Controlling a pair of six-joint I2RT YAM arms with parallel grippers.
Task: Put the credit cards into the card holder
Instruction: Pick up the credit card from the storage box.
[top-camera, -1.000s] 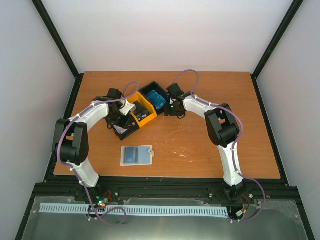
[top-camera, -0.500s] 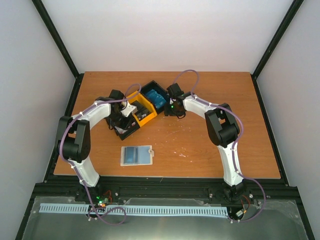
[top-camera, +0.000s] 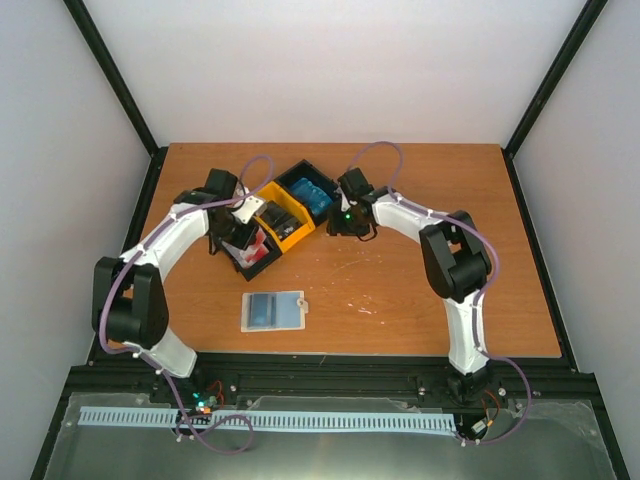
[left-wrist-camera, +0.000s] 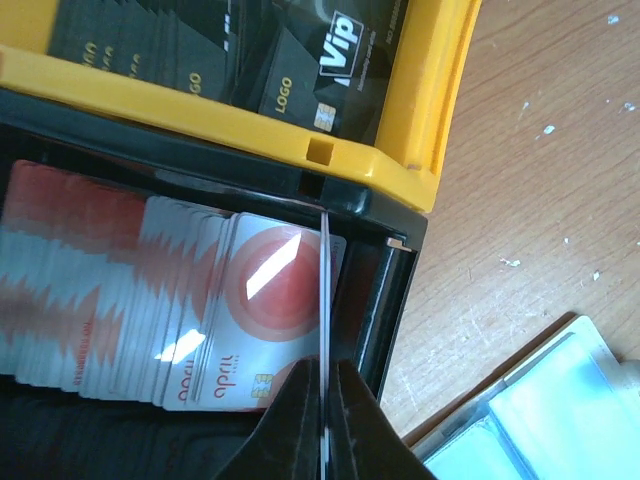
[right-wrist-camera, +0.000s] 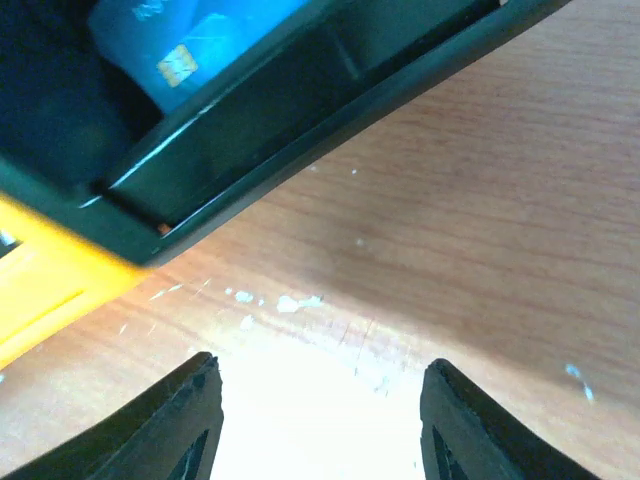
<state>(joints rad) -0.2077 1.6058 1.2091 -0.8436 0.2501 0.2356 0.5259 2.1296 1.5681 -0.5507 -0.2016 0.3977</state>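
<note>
Left jaws pinching a card (left-wrist-camera: 325, 262) (edge-on), over red-and-white stack (left-wrist-camera: 150, 290)

Red-and-white cards (left-wrist-camera: 150, 300), yellow-and-black tray (left-wrist-camera: 440, 100)

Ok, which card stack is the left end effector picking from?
The red-and-white stack, in the black end compartment; the left end effector pinches one card edge-on above it.

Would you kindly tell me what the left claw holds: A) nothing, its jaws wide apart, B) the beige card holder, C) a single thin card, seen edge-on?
C: in the left wrist view the left claw is shut on a card seen edge-on, above the red-and-white stack.
</note>
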